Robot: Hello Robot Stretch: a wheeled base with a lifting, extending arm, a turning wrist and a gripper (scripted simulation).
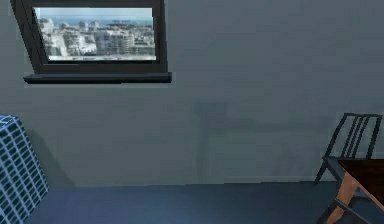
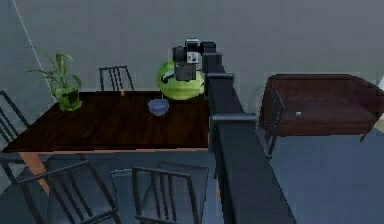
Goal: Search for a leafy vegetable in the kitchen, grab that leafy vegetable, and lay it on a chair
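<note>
Where the arm side view starts at its bottom edge, you have two dark chairs (image 2: 72, 192) (image 2: 165, 195) drawn up to the near side of a dark wooden surface (image 2: 100, 125), with the arm (image 2: 240, 150) rising just right of them. On the surface stands a small blue bowl (image 2: 158, 106), and at its far left corner a potted plant (image 2: 62, 85). At the far edge sits a round green leafy vegetable (image 2: 172, 86), with the fingers (image 2: 180, 66) right at it; you cannot tell how the fingers stand or whether they hold it. Another chair (image 2: 117, 78) stands behind the surface, and a brown sofa (image 2: 320, 105) is off to the right by the wall. Looking forward, you see a table corner (image 1: 365, 180) and a black chair (image 1: 352, 140) at the right, a blue-checked object (image 1: 18, 170) at the left, and a window (image 1: 95, 38) high on the grey wall (image 1: 250, 100).
</note>
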